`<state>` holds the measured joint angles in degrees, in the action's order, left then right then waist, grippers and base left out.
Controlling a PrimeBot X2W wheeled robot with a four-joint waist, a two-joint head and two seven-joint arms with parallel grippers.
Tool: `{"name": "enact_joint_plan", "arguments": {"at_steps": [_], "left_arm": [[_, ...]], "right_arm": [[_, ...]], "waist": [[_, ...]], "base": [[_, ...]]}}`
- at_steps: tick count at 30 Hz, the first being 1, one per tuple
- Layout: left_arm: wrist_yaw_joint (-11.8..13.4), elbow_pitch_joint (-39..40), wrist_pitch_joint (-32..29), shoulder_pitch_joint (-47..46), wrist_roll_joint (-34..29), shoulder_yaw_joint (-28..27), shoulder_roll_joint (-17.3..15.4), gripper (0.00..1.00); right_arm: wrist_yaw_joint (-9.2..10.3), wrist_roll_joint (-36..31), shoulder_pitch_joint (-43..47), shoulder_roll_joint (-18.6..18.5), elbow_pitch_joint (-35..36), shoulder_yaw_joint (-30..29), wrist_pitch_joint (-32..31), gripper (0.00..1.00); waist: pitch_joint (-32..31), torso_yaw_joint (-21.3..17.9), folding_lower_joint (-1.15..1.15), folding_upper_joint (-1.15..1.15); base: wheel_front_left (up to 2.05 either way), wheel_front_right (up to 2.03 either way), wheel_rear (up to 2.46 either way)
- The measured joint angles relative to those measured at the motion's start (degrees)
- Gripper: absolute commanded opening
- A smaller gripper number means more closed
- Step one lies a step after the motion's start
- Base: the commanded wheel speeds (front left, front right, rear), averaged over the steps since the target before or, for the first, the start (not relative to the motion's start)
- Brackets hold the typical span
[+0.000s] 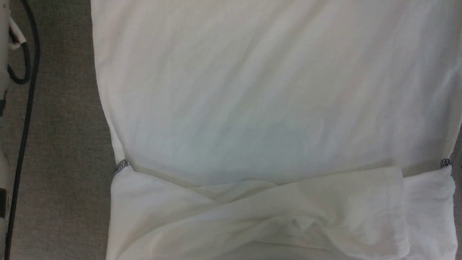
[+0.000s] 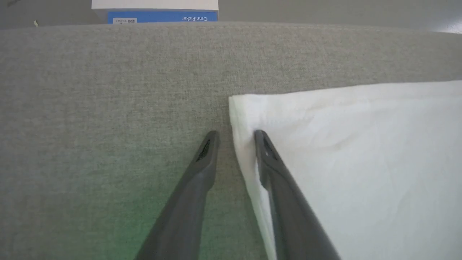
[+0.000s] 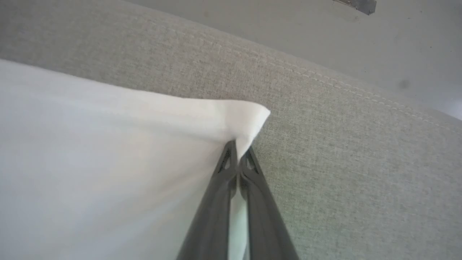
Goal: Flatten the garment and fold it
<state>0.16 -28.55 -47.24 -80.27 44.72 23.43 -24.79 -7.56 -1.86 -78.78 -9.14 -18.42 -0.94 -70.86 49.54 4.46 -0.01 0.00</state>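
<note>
The garment (image 1: 274,101), a large white thin shirt, lies spread on a grey fabric surface (image 1: 65,151). Its sleeves are folded across the near part, and short dark zigzag seam ends (image 1: 121,167) show at both sides. In the left wrist view my left gripper (image 2: 236,135) is open and straddles a corner edge of the garment (image 2: 361,151). One finger (image 2: 274,173) rests over the cloth and the other on the bare grey surface. In the right wrist view my right gripper (image 3: 239,148) is shut on another corner of the garment (image 3: 108,151), with cloth pinched between the tips.
A white and blue box (image 2: 155,11) stands beyond the far edge of the grey surface (image 2: 108,90). A black cable (image 1: 25,108) and a pale machine part run along the left edge in the head view. Smooth grey floor (image 3: 361,43) lies past the stitched edge.
</note>
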Motion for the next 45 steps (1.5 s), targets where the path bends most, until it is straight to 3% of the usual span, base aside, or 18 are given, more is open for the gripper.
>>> {"name": "enact_joint_plan", "arguments": {"at_steps": [10,22,28,37,42,45], "left_arm": [[0.47,0.93,13.32,0.37,-4.93,0.04,-0.47,0.0],[0.88,-0.94,34.31,-2.01,-11.95,-0.37,-0.88,0.0],[-1.9,-2.94,41.75,-1.19,-10.7,-0.91,0.6,0.0],[-6.12,-0.29,45.44,13.47,-6.48,1.42,1.76,0.0],[-6.43,4.3,47.13,26.21,-2.86,1.45,1.37,0.0],[-4.76,7.68,47.67,35.28,0.0,0.74,1.46,0.0]], "right_arm": [[-0.01,-0.6,-0.21,-0.33,-1.8,-0.99,5.46,0.0],[-0.03,-4.19,-2.81,0.83,-4.37,-5.37,21.25,0.0],[-0.03,0.25,-1.12,0.47,-4.92,-5.31,27.84,0.0],[-0.02,15.28,20.7,-2.65,2.4,-4.61,30.36,0.0],[-0.01,20.76,34.53,-0.85,8.37,-7.91,30.62,0.0],[-0.01,22.46,42.79,0.59,11.36,-8.55,30.63,0.0]], "waist": [[-1.06,0.0,0.0,0.0],[-6.35,0.01,0.0,0.0],[-10.34,0.19,0.0,0.0],[-19.12,0.82,0.0,0.0],[-24.72,1.05,0.0,0.0],[-28.2,1.12,0.0,0.0]], "base": [[0.0,0.0,0.0],[0.0,0.0,0.0],[0.0,0.0,0.0],[0.0,0.0,0.0],[0.0,0.0,0.0],[0.0,0.0,0.0]]}}
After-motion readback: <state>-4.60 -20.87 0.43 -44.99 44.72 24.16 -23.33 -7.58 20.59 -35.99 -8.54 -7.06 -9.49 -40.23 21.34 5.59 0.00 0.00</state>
